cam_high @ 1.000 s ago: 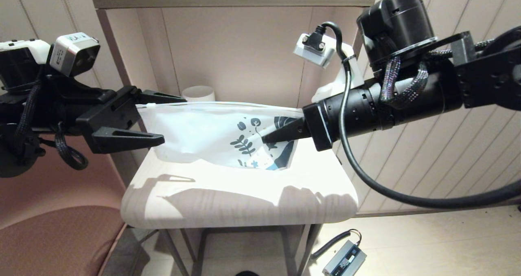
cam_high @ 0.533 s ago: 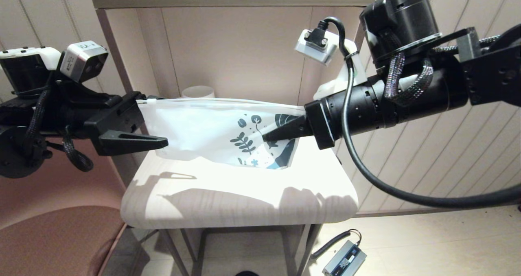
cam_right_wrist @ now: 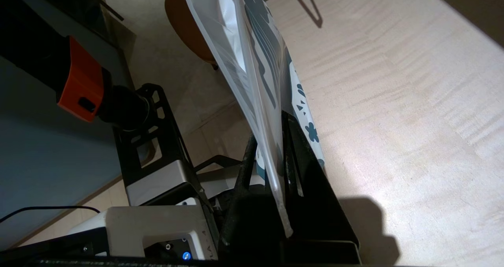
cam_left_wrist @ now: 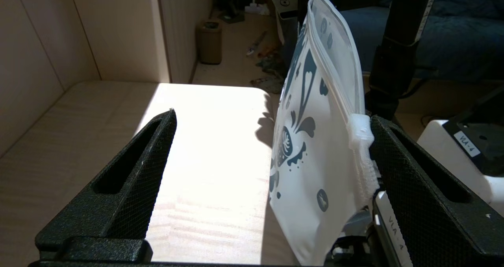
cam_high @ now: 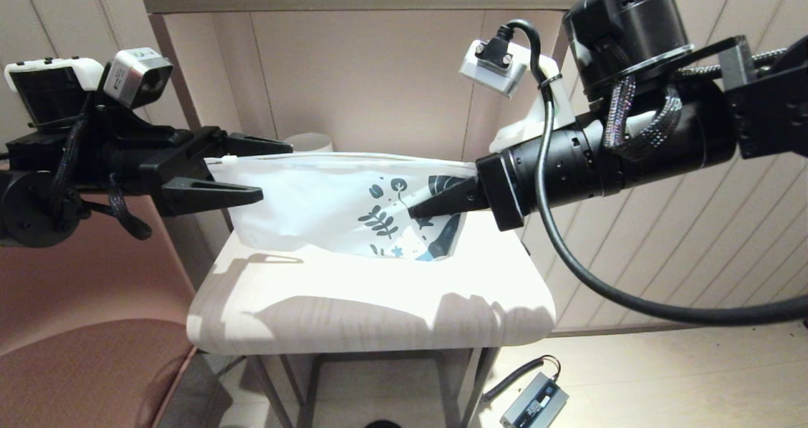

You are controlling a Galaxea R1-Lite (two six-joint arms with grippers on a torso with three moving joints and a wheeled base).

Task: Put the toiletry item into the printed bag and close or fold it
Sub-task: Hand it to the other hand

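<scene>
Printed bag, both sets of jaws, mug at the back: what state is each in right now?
Printed bag: held up off the table, hanging on edge, zip strip along the top, slider at the left gripper's end.
Right gripper: jaws shut on the bag's printed end.
Left gripper: jaws open, straddling the bag's plain end.
White mug: upright at the back, behind the bag.
Toiletry item: not visible.

table (cam_high: 353,302): pale wood, sunlit | wall (cam_high: 669,238): ribbed panels | floor (cam_high: 663,377): beige
</scene>
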